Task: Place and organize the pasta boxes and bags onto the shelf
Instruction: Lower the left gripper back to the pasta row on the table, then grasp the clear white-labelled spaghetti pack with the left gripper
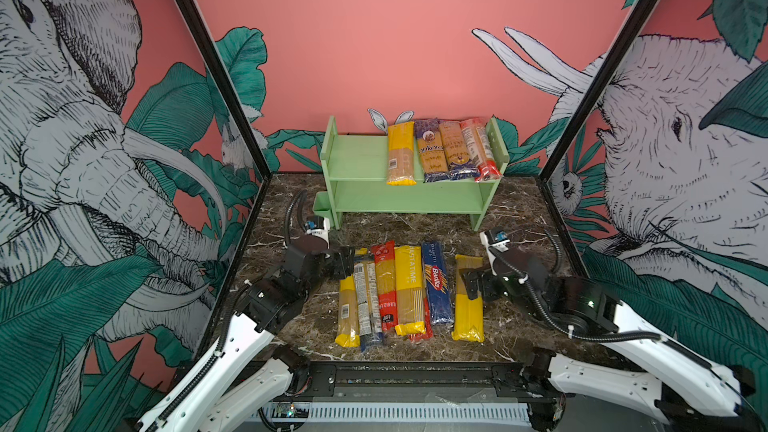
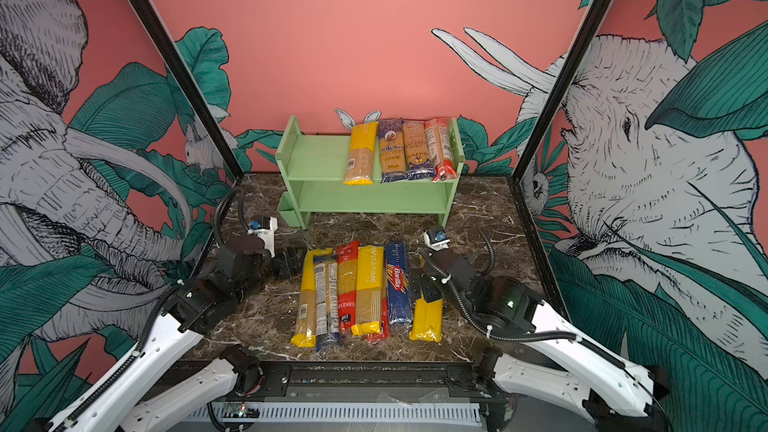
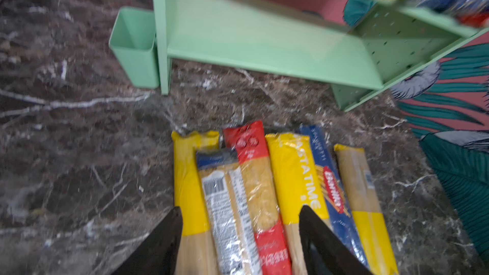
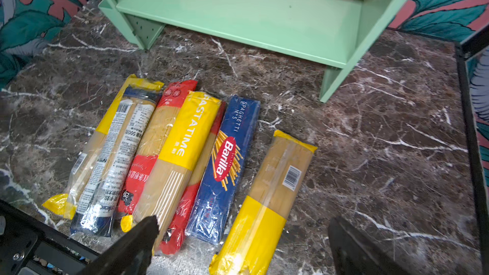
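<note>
The pale green shelf (image 1: 357, 155) stands at the back, with several pasta bags (image 1: 432, 151) side by side on the right half of its top tier. Its lower tier (image 4: 251, 14) is bare. On the marble in front lie several more packs: a crowded row with the PASTATIME bag (image 1: 409, 284) and the blue Barilla pack (image 1: 436, 284), and one yellow-ended bag (image 1: 468, 317) apart on the right. My left gripper (image 3: 240, 208) is open above the row's left packs, holding nothing. Over that lone bag (image 4: 267, 199) my right gripper (image 4: 243, 222) is wide open.
A small green cup (image 1: 322, 205) hangs on the shelf's left side panel. Black frame posts (image 1: 216, 76) and printed walls close in both sides. A black rail (image 1: 415, 376) runs along the table's front edge. Bare marble (image 4: 383, 141) lies right of the lone bag.
</note>
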Robot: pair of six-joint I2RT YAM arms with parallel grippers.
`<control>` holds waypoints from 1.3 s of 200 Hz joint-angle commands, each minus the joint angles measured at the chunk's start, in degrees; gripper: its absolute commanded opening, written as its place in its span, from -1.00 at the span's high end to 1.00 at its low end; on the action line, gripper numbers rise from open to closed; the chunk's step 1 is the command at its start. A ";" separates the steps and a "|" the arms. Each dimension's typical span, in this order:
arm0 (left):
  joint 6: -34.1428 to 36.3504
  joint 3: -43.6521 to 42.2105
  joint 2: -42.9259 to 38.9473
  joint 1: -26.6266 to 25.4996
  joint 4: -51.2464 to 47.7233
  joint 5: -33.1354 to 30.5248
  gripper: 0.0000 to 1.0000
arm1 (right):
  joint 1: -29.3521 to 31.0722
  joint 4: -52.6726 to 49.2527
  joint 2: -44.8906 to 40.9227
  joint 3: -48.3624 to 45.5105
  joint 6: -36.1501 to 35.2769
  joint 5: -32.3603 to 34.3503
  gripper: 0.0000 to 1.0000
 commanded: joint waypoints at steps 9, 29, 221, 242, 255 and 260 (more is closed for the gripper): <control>-6.75 -7.73 -5.90 -0.20 -2.86 3.62 -0.40 | 6.66 3.64 6.46 -0.76 5.50 4.93 -0.98; -8.77 -11.68 -7.90 -0.76 -4.26 4.69 -0.36 | 9.55 5.65 9.64 -0.36 7.63 5.56 -0.97; -19.81 -21.39 5.20 -20.57 9.93 1.10 -0.32 | 9.17 5.52 4.92 -5.49 8.12 13.53 -0.98; -20.71 -20.97 8.61 -22.28 11.58 0.07 -0.55 | 8.73 6.00 3.64 -6.99 7.86 13.18 -0.98; -20.82 -20.89 11.26 -22.52 13.30 0.37 -0.56 | 8.34 6.16 2.82 -7.78 7.82 12.98 -0.98; -20.73 -20.74 12.28 -22.52 13.74 0.45 -0.56 | 8.25 6.26 2.47 -8.08 7.71 12.97 -0.98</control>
